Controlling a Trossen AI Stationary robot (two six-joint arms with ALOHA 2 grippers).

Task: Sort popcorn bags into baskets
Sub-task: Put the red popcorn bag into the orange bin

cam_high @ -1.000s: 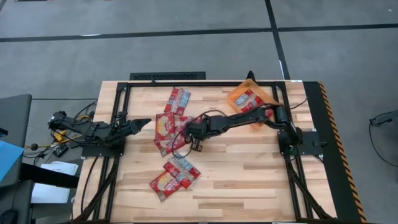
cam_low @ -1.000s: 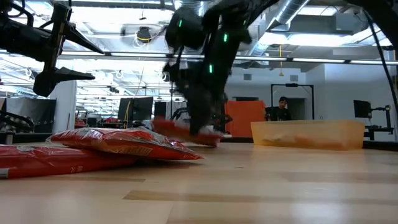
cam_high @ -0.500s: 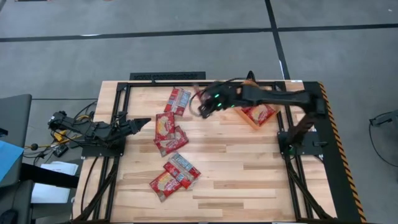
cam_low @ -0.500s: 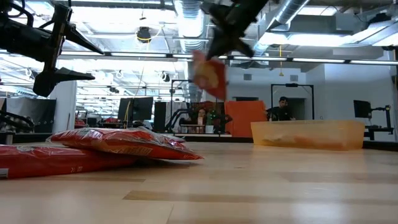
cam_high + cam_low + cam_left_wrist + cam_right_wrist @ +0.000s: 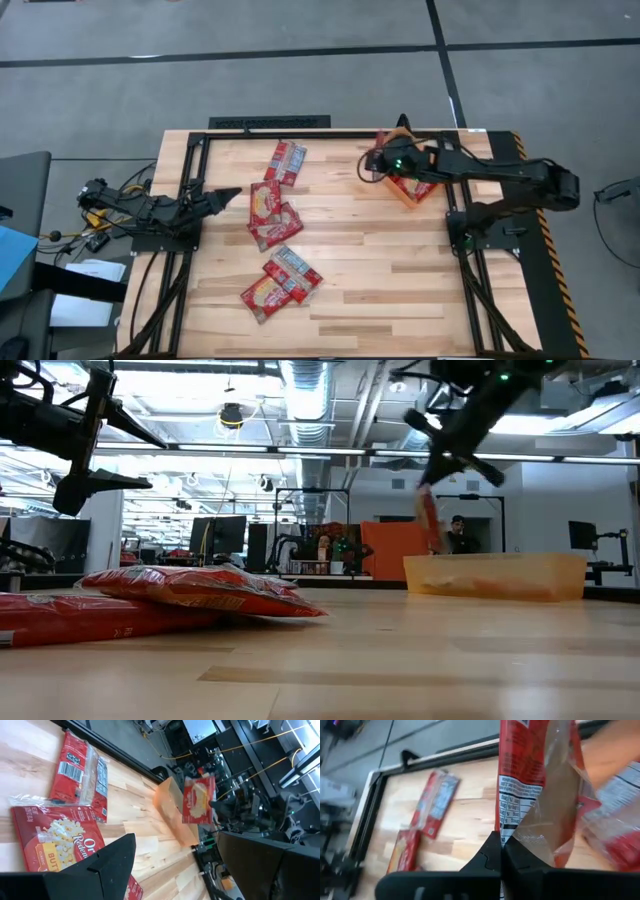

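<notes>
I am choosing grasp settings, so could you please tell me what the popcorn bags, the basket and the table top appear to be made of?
The popcorn bag held by the right gripper: apparently thin glossy plastic film, creased, with a clear panel. The basket: likely translucent orange plastic, since its contents show dimly through the wall. The table top: light wood planks with visible grain, smooth finish.

Table: you see a pale wood-plank table (image 5: 400, 270).
On it: popcorn bags (image 5: 272, 212) around centre-left; orange basket (image 5: 413, 192) at 2 o'clock.
</notes>
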